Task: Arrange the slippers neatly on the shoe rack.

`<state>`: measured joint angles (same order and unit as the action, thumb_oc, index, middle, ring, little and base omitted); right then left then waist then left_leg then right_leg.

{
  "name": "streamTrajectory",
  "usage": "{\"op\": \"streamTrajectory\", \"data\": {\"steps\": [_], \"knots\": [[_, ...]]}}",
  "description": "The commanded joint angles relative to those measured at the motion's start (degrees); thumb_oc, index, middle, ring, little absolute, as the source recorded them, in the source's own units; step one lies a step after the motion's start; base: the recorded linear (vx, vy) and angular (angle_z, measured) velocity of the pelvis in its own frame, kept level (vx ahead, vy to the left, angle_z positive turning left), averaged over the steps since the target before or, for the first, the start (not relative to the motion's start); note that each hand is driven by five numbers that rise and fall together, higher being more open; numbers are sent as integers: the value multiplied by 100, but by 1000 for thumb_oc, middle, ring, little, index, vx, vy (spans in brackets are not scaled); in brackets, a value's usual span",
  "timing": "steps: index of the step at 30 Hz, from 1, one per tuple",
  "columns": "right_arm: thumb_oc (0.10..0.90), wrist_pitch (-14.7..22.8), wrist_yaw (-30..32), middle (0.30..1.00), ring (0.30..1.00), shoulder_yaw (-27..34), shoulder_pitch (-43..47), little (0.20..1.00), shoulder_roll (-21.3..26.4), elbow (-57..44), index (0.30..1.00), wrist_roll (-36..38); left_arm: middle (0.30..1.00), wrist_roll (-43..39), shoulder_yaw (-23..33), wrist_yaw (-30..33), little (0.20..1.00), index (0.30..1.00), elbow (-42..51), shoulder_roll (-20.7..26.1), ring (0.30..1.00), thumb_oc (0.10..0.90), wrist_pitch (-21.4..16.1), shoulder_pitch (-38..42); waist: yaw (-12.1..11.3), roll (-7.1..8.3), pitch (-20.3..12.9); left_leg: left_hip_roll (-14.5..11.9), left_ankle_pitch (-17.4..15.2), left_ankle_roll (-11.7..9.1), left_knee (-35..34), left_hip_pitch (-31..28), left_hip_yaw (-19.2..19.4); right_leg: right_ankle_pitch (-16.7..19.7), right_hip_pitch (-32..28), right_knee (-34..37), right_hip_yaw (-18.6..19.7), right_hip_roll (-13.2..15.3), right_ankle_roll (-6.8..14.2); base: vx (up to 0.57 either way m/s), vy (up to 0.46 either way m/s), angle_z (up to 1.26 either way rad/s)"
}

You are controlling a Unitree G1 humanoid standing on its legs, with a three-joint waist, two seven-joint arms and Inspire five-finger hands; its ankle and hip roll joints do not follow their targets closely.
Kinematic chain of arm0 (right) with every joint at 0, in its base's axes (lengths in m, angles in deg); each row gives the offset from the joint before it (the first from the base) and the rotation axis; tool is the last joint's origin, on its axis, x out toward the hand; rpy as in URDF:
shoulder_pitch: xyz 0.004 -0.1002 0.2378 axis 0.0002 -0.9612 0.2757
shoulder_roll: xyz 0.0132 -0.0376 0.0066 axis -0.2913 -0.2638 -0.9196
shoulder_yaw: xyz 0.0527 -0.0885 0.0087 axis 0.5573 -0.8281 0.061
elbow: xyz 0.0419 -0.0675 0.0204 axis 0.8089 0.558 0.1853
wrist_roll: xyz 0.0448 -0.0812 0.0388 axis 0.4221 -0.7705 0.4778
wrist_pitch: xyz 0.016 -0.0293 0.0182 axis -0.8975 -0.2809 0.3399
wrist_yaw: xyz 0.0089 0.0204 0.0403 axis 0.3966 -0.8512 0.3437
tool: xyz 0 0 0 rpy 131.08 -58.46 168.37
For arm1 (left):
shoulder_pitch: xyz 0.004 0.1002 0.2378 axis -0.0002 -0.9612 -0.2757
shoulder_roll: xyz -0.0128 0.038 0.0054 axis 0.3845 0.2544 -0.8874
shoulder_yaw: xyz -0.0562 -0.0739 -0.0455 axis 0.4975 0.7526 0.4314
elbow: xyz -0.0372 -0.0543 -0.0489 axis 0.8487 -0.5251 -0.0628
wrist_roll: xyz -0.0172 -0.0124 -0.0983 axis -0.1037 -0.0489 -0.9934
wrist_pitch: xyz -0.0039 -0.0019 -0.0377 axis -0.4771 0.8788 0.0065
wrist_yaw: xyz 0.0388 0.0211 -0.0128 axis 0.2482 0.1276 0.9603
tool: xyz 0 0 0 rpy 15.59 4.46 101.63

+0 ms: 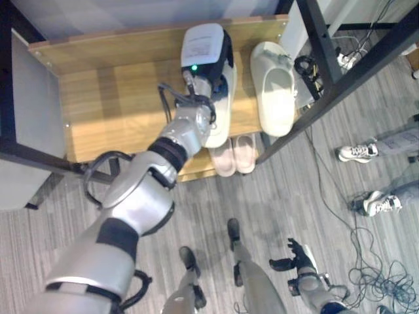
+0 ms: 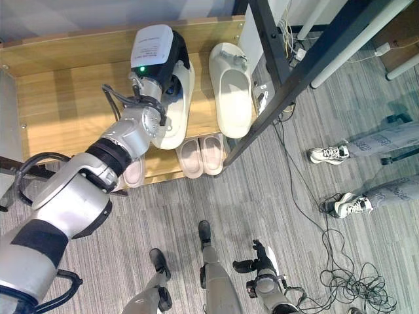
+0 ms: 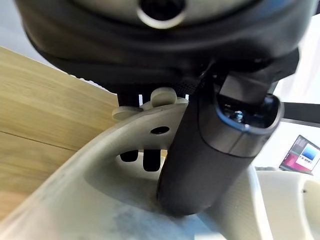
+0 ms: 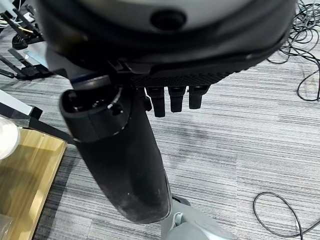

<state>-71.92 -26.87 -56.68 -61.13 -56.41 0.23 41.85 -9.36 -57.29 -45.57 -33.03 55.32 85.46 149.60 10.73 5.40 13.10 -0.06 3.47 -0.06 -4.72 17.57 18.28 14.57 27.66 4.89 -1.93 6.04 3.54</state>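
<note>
Left hand (image 3: 210, 150) is down on the left cream slipper (image 1: 221, 124), thumb pressed into the footbed and fingers tucked under the strap, so it is clamped round that slipper's upper. From the head cameras the hand itself sits hidden beneath its wrist camera housing, and the slipper pokes out toward the front edge of the wooden top shelf (image 1: 111, 98) of the shoe rack. That slipper lies lengthwise on the shelf, heel end nearest the robot. Moving right, and just beside it with a narrow gap, the second cream slipper (image 1: 275, 88) lies flat and parallel on the same shelf, close to the black rack post (image 1: 327, 52). Below the shelf's front edge, a pair of pink slippers (image 1: 234, 154) sits side by side on the lower tier, heels sticking out. Further right, over the grey floor (image 1: 294, 196), a person's white sneakers (image 1: 357, 152) stand well apart from the rack. Right hand (image 4: 175, 100) hangs low over the carpet, fingers spread wide open, holding nothing.
</note>
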Motion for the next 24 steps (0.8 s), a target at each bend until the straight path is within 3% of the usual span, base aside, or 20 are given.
{"op": "streamTrajectory", "data": {"steps": [1, 8, 9, 10, 19, 24], "knots": [[800, 77, 149, 900, 900, -1, 131, 900, 557, 241, 900, 6, 300, -116, 317, 222, 300, 300, -351, -501, 300, 400, -227, 1210, -46, -497, -49, -357, -94, -245, -28, 247, -971, -1041, -188, -394, -316, -190, 341, 35, -55, 1], [800, 120, 123, 900, 900, -9, 128, 900, 614, 266, 900, 42, 300, -39, 257, 201, 300, 300, -423, -635, 300, 400, -224, 1271, 2, -477, -41, -423, -65, -295, -28, 242, -958, -1121, -100, -562, -374, -234, 297, 9, -44, 1], [800, 110, 114, 900, 900, 3, 126, 900, 608, 282, 900, 44, 651, -46, 269, 194, 651, 651, -435, -618, 651, 634, -222, 1260, 2, -471, -60, -434, -76, -303, -28, 232, -947, -1137, -94, -583, -379, -243, 294, 23, -52, 0], [800, 107, 89, 900, 900, 4, 77, 900, 597, 307, 900, 38, 900, -32, 251, 194, 900, 900, -449, -594, 900, 800, -224, 1270, 7, -467, -78, -446, -83, -309, -28, 223, -926, -1144, -92, -583, -379, -250, 297, 13, -45, 0], [800, 84, 37, 900, 900, 18, -40, 900, 603, 359, 900, -15, 900, -413, 365, 207, 900, 900, -538, -124, 900, 800, -252, 1427, -69, -596, -6, -477, -52, -332, -28, 106, -913, -1173, -222, -548, -424, -272, 272, -3, -9, 0], [800, 64, -29, 900, 900, 82, -130, 900, 607, 397, 900, 29, 900, -268, 294, 192, 900, 900, -408, -81, 900, 800, -239, 1297, -103, -664, -4, -479, -72, -337, -28, -75, -915, -1231, -410, -547, -450, -275, 260, 0, 0, 0]]}}
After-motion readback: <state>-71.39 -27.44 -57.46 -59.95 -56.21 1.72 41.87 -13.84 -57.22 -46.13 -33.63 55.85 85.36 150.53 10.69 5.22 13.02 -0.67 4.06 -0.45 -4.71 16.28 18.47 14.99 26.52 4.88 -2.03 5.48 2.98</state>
